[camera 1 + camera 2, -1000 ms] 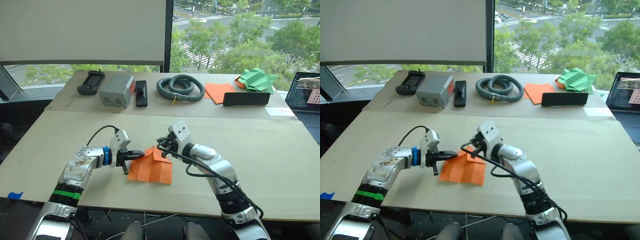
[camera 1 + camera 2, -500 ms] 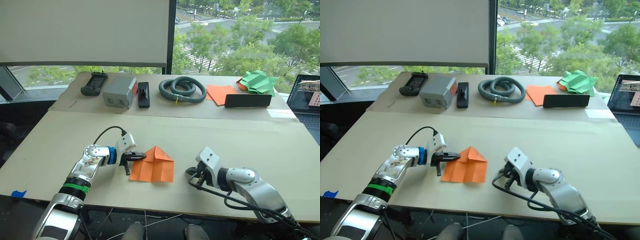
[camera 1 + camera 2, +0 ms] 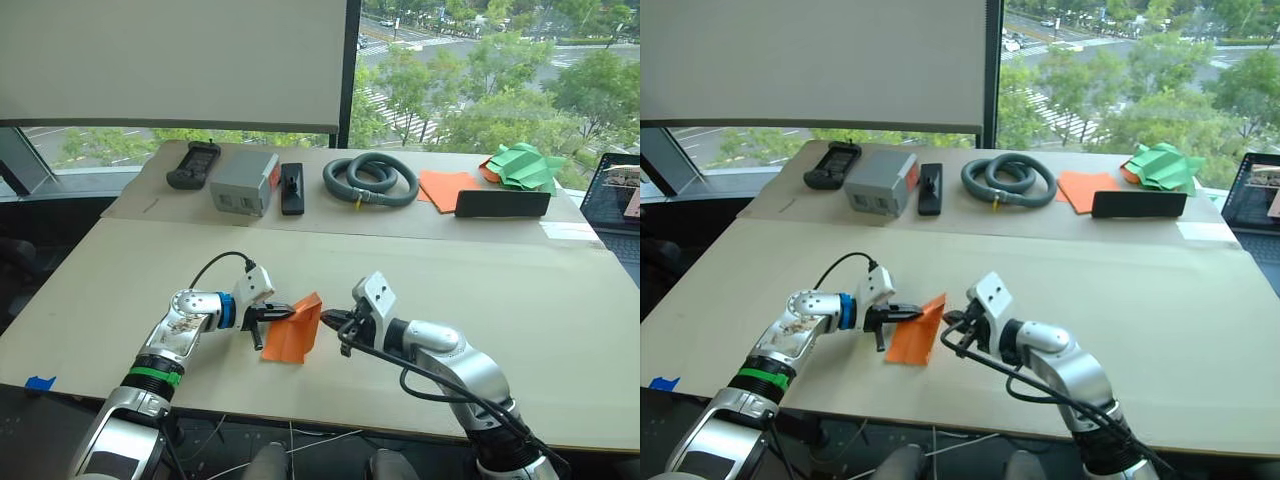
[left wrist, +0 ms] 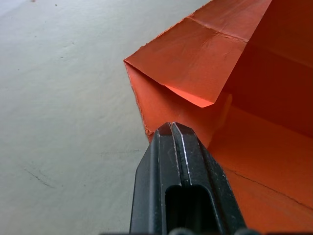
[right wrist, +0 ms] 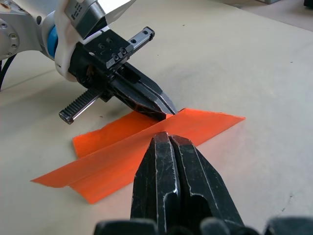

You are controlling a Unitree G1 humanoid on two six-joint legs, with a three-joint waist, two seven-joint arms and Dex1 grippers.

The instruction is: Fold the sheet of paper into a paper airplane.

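The sheet of paper (image 3: pixel 293 335) is bright orange and creased, and lies near the table's front edge with its right half raised and tilted over toward the left. My left gripper (image 3: pixel 285 311) is shut, its tips pressed onto the paper (image 4: pixel 234 73) by the left edge. My right gripper (image 3: pixel 328 319) is shut too, and its tips (image 5: pixel 168 139) touch the outside of the raised flap (image 5: pixel 205 120). The right wrist view shows the left gripper (image 5: pixel 164 108) just behind that flap.
On the back table stand a black remote (image 3: pixel 193 164), a grey box (image 3: pixel 244 184), a black device (image 3: pixel 292 188), a coiled grey hose (image 3: pixel 370 180), an orange paper stack (image 3: pixel 447 187), a black bar (image 3: pixel 502 203) and green paper shapes (image 3: pixel 520 165). A laptop (image 3: pixel 620 190) sits far right.
My right gripper has swung back in from the right and pushed the paper's right half up and over leftward. The left gripper has stayed on the paper.
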